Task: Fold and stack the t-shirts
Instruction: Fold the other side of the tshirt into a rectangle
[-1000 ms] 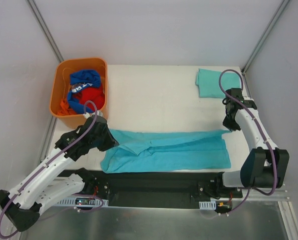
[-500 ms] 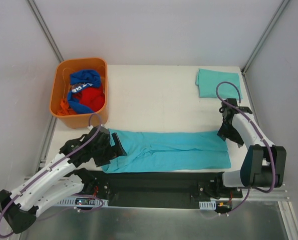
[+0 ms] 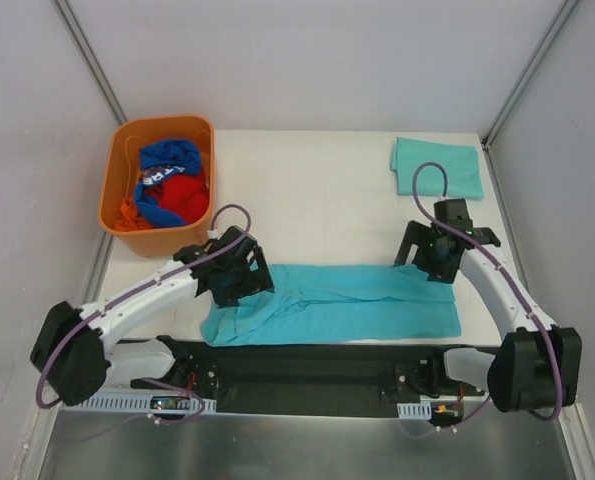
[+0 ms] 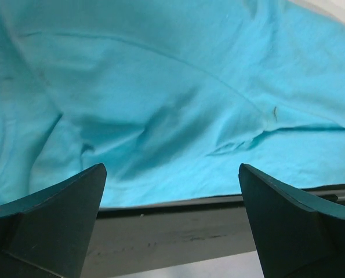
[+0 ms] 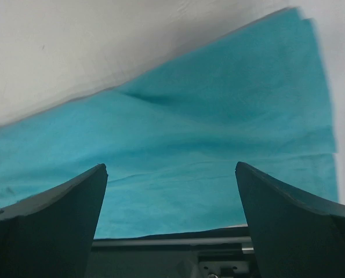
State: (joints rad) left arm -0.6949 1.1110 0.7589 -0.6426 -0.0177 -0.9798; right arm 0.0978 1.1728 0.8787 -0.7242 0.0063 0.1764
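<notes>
Jaws spread wide and empty, the left gripper (image 3: 244, 276) and right gripper (image 3: 433, 254) hang above opposite ends of a long-folded teal t-shirt (image 3: 347, 305) lying beneath them. A second folded t-shirt (image 3: 439, 168) lies beyond the right gripper, well apart.

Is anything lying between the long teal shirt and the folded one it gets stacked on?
Nothing visible: only bare table lies between the long shirt and the folded shirt.
</notes>
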